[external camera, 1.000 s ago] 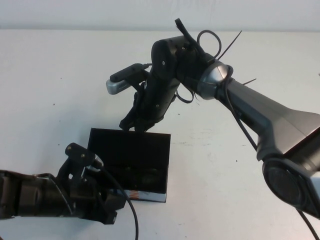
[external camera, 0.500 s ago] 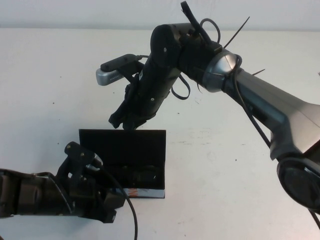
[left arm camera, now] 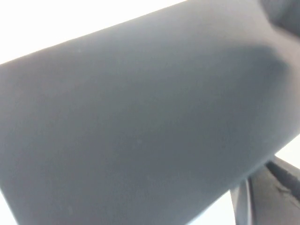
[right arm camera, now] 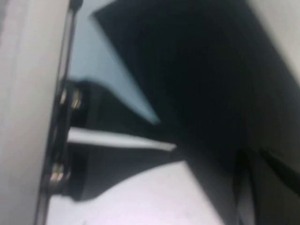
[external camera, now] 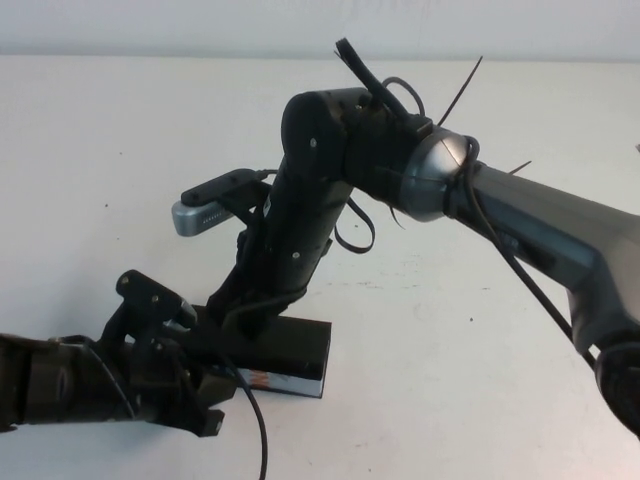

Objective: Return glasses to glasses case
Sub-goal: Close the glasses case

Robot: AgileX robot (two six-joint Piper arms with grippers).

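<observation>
The left tool [external camera: 195,405] is seen low at the near left of the white counter [external camera: 90,150], just beside the near left end of the glasses case [external camera: 295,355]; its opening cannot be told. The case lies with its long axis across the counter, its printed strip facing the near side. Its left part is covered by the right tool [external camera: 240,310], which is set down on the lid; its opening cannot be told. In the left wrist view, mostly a dark surface is seen.
</observation>
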